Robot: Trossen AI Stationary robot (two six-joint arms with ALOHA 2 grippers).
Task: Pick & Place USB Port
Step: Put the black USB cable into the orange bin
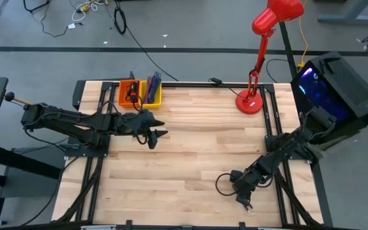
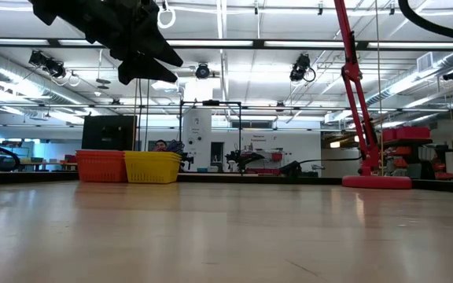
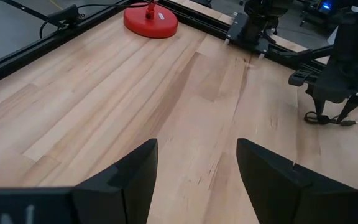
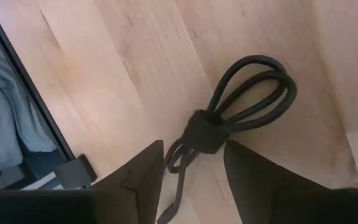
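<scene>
1. From above, the right gripper (image 1: 243, 199) sat low at the table's (image 1: 190, 147) front, a coiled cable (image 1: 225, 183) just beside it; the left gripper (image 1: 157, 137) hung near the bins (image 1: 140, 93).
2. At table height, the left gripper (image 2: 136, 55) hovered high.
3. Left wrist: fingers (image 3: 129, 180) apart, empty.
4. Right wrist: fingers (image 4: 143, 173) spread, with the cable (image 4: 241, 106) just ahead, ungripped.

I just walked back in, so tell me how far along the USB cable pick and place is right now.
Early. Nothing looks placed: the coiled black USB cable lies on the wooden table near its front edge. In hand: the right gripper hangs over the coil's bound end, open, not gripping. The left gripper waits open beside the orange and yellow bins. Left: grasp, carry, release.
</scene>
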